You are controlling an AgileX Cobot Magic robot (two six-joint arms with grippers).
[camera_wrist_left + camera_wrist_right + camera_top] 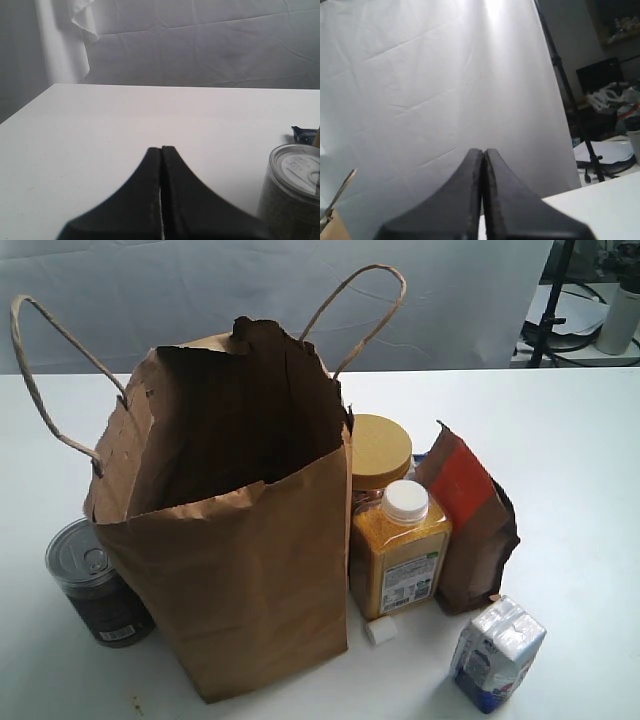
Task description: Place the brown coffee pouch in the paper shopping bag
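Task not yet begun: pouch [472, 535] stands on the table [580, 440] just beside the yellow bottle [398, 565], outside the bag [250, 570]; bag upright, mouth open; left gripper [161, 150] and right gripper [483, 151] both closed, empty; grasp and transfer remain.

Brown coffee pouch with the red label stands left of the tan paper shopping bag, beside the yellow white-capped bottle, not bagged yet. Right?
Wrong side: the exterior view shows the dark brown red-labelled coffee pouch right of the tan paper shopping bag, beside the yellow white-capped bottle, not bagged yet.
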